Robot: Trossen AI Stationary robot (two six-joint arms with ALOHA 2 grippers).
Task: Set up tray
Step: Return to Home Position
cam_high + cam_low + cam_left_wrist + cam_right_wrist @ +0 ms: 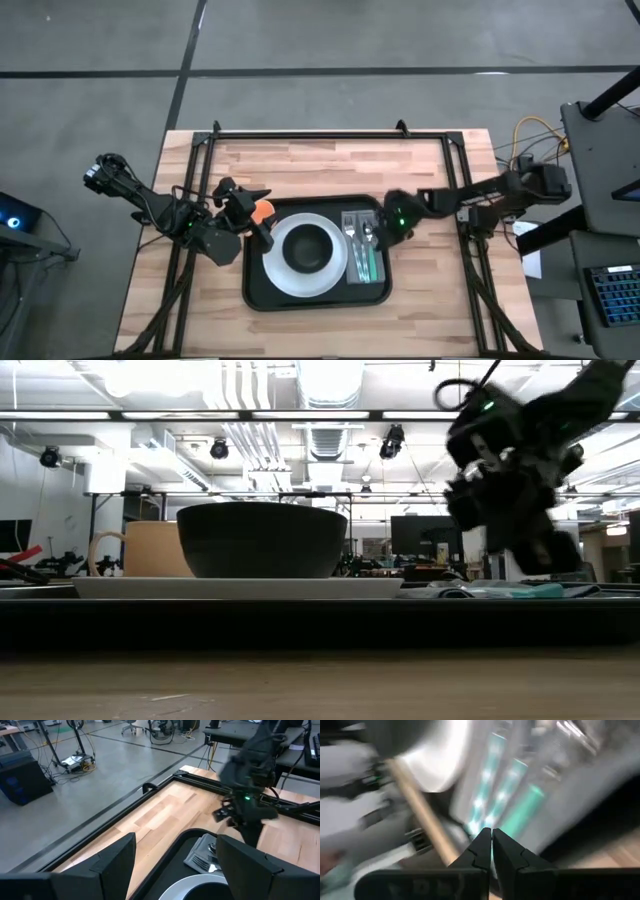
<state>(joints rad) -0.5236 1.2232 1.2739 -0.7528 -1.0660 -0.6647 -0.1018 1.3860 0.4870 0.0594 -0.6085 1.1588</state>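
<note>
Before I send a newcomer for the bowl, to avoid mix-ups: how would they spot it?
Find the wooden table, then the large black tray on it. On the tray lies a white plate; the bowl stands at its middle, dark, round, deep, unlike the flat cutlery alongside.

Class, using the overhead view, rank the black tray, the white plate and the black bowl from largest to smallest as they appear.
1. black tray: largest, it holds the other two.
2. white plate: clearly smaller, lying on the tray.
3. black bowl: smallest, sitting on the plate.
</note>
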